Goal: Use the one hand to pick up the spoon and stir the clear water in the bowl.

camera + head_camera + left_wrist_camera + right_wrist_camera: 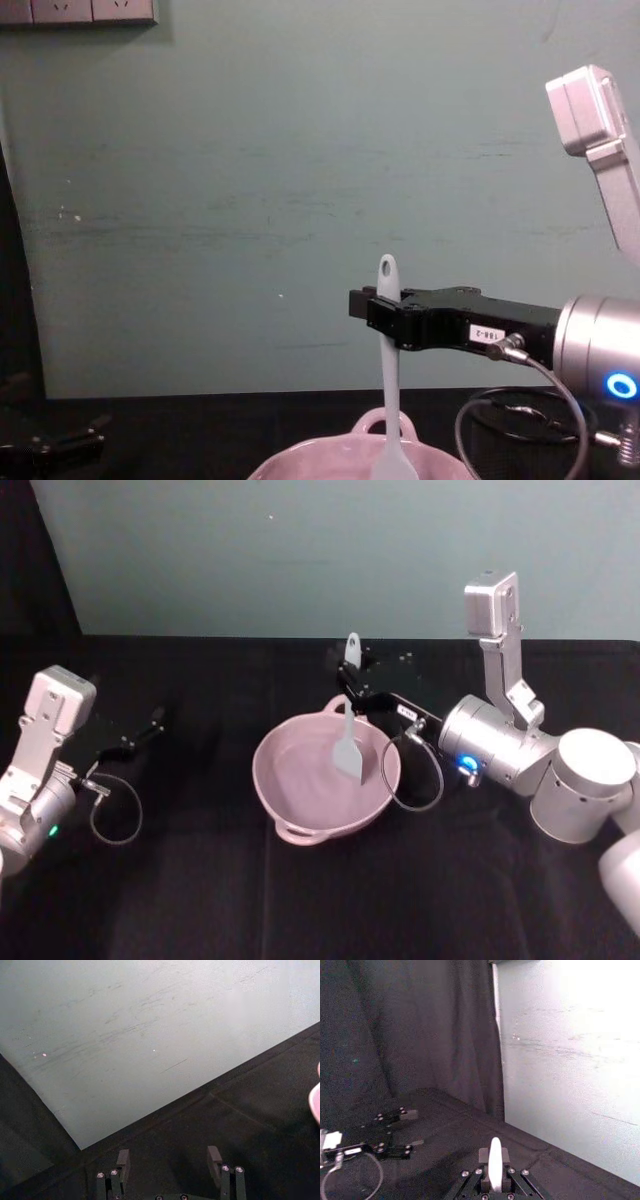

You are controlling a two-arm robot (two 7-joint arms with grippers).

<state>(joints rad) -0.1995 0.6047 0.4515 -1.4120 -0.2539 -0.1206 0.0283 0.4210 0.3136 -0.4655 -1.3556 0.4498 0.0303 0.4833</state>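
On the black table (pixel 200 910), centre: bowl (pixel 264 780), pale pink, wide, loop handles at its near and far rim; holds clear water (pixel 305 775), barely visible against the glaze; right gripper (pixel 350 695), black, reaching in level from the robot's right, poised above the bowl's far rim, jaws closed on the upper handle of the spoon; left gripper (pixel 152 723), low at the table's left side, well apart from the bowl, fingers (pixel 122 1159) spread with nothing between them, idle; spoon (pixel 347 742), white, slim, long axis close to vertical, holed tip standing above the jaws, flat blade hanging straight below the claw inside the bowl, right of centre; whether the blade touches the water cannot be told; judgement: stirring calls for sweeping the claw sideways with the spoon upright, perhaps after a slight drop.
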